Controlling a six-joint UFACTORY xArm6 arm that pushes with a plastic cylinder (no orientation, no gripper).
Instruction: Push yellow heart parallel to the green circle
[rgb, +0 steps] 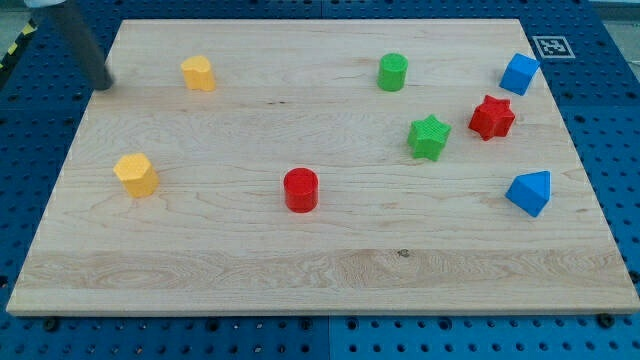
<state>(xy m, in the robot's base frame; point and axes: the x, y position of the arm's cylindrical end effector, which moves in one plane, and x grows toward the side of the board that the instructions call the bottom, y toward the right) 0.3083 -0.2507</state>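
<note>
A yellow block (198, 73) that looks like the heart sits near the view's top left of the wooden board (320, 270). The green circle (392, 72) stands at about the same height in the view, well to its right. My tip (103, 86) is at the board's left edge, to the left of this yellow block and apart from it. A second yellow block (135, 174), more like a hexagon, lies below it near the left edge.
A red circle (300, 190) sits near the middle. A green star (429, 137) and a red star (491, 117) lie at the right. A blue cube (519, 74) is at the top right. A blue wedge-like block (529, 193) is at the right edge.
</note>
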